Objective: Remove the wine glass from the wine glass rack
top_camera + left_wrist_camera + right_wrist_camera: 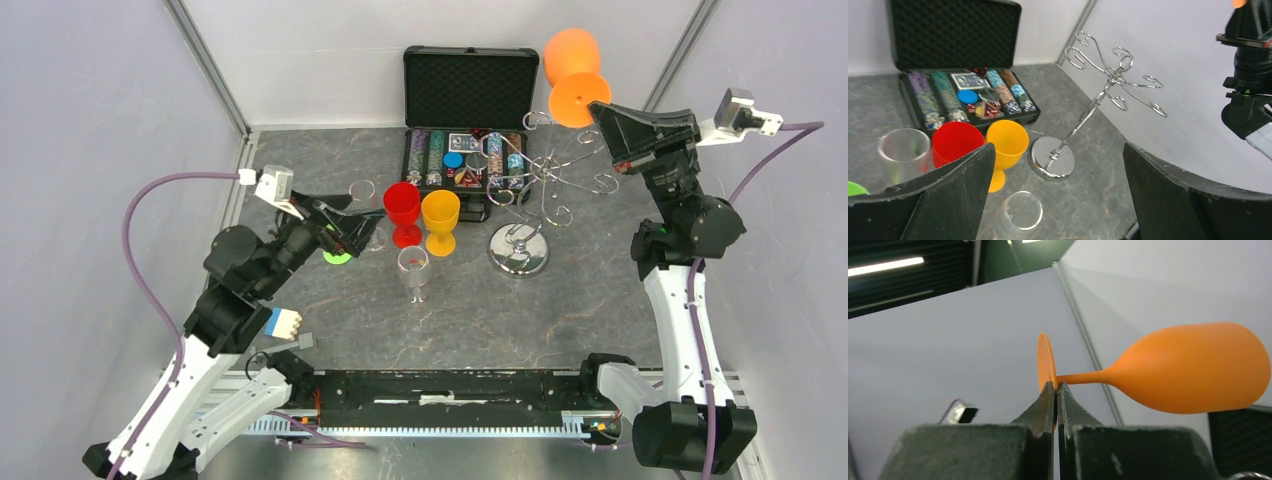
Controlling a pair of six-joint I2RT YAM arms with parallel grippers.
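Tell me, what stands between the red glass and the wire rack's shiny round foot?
The yellow glass stands there, close beside the red glass and apart from the rack's foot. The top external view shows it.

Left tool [1058, 147]: black fingers wide apart in foreground. Beyond them, silver wire rack with curled hooks [1098, 95] stands upright on grey stone-look surface [1093, 190]. Left of its disc base: yellow-orange plastic goblet [1007, 142], red plastic cup [955, 142], clear tumbler [904, 150]. Open black poker-chip case [955, 35] behind.

Shiny chromed metal wire wine glass rack [1052, 160]; smooth matt orange plastic wine glass [1193, 370].
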